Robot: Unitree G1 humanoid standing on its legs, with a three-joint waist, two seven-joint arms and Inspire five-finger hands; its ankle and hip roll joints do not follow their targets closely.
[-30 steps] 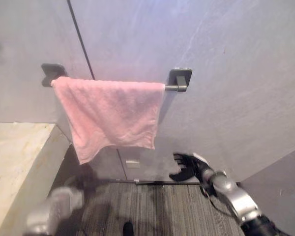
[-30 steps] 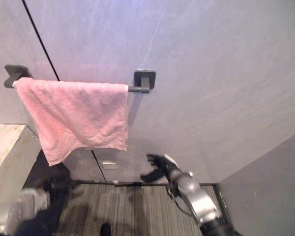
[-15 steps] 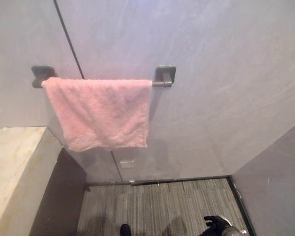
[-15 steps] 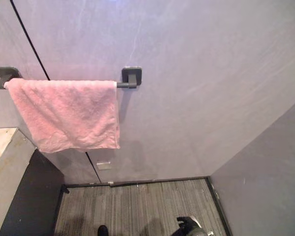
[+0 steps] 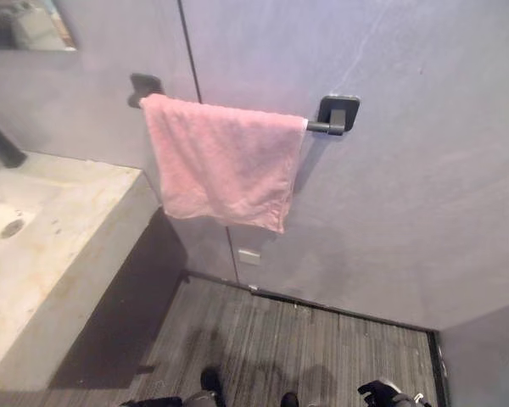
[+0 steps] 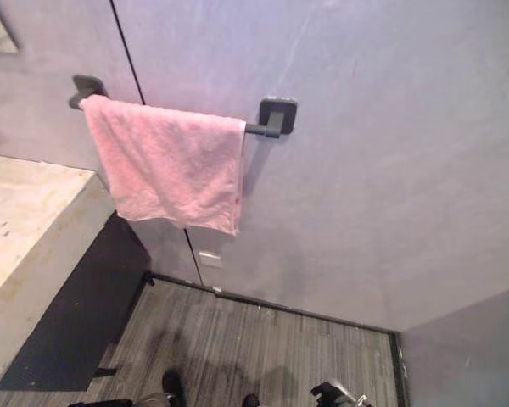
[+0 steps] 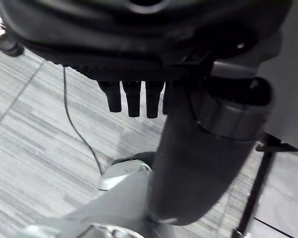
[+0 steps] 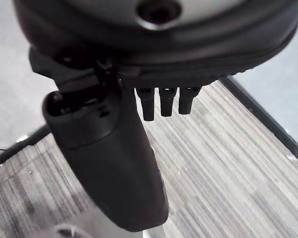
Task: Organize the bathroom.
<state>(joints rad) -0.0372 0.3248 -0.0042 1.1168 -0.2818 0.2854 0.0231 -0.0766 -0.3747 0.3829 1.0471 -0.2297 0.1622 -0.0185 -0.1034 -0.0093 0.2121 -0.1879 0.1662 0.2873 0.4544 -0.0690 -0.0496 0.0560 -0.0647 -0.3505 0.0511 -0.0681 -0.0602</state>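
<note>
While the pink terry towel hangs draped over the dark metal wall bar, far and left of centre, both arms sit low. Left robot hand and right robot hand show relaxed, straight fingers, holding nothing. Hanging looks done; next, I'd judge, comes the pale stone sink counter at left. Striped grey floor offers open room.
</note>
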